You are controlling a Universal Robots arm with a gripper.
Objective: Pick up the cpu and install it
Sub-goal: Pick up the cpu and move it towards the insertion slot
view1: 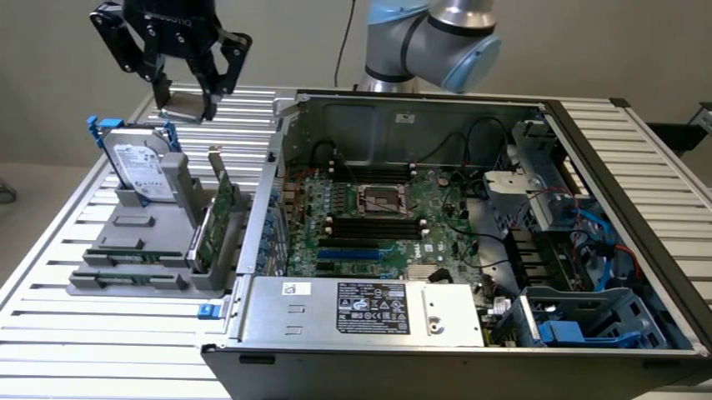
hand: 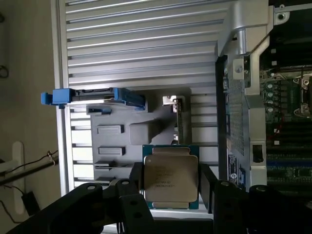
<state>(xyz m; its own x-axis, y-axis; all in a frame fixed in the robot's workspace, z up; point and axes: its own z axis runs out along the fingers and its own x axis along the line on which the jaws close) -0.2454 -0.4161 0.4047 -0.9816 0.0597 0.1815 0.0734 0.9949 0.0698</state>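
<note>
The gripper [view1: 187, 93] hangs in the air at the far side of the exterior view's left, its two black fingers [view1: 162, 83] clasping the cpu [view1: 186, 107] by two opposite edges. In the wrist view the cpu [hand: 170, 178] lies flat between the fingers [hand: 134, 181] of the gripper [hand: 170, 184], silvery metal top toward the camera and a thin green edge showing around it. It is held above the slatted aluminium table [view1: 67, 333], over the far end of the grey holder [view1: 133, 250], clear of it. A hard drive [view1: 139, 162] with blue rails stands upright in that holder, and a green expansion card [view1: 223, 208] stands on edge nearer the case. To the exterior view's right lies the open computer case [view1: 623, 167], its green motherboard [view1: 445, 233] exposed. The metal-framed socket [view1: 378, 198] sits near the board's middle, well apart from the cpu. A power supply [view1: 368, 308] fills the case's near edge, and the arm [view1: 445, 42] rises behind it.
</note>
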